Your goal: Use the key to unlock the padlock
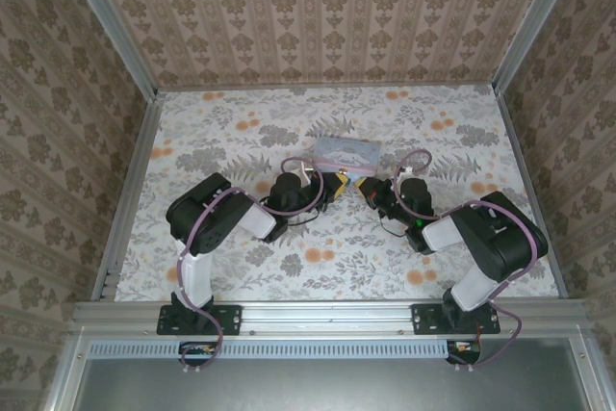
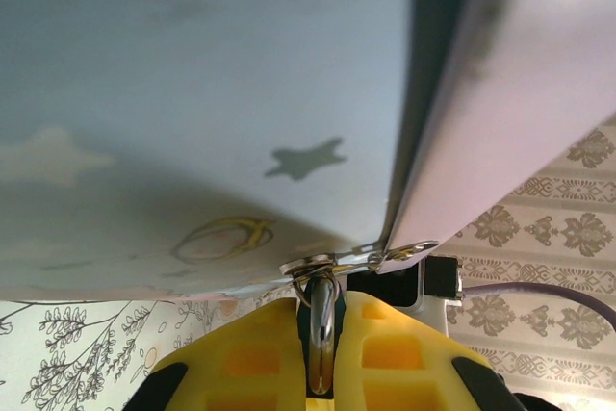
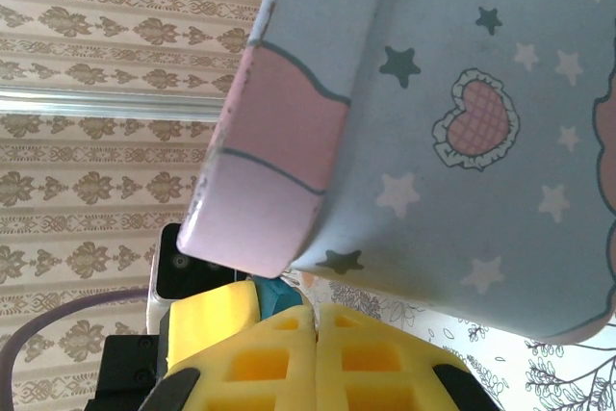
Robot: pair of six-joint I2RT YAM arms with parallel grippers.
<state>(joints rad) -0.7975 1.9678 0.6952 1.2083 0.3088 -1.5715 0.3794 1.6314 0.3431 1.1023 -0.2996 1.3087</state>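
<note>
- Top external: box at mid-table; left gripper and right gripper meet tip to tip just at its near edge
- Left wrist: padlock, silver shackle hooked through the box clasp; left gripper clamped on it
- Right wrist: right gripper pads pressed together, nothing seen between them; teal piece just past its tips, under the box corner

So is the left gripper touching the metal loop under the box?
Touching. Left wrist view shows the loop pinched in the left gripper, no gap, below the box's hasp.
</note>
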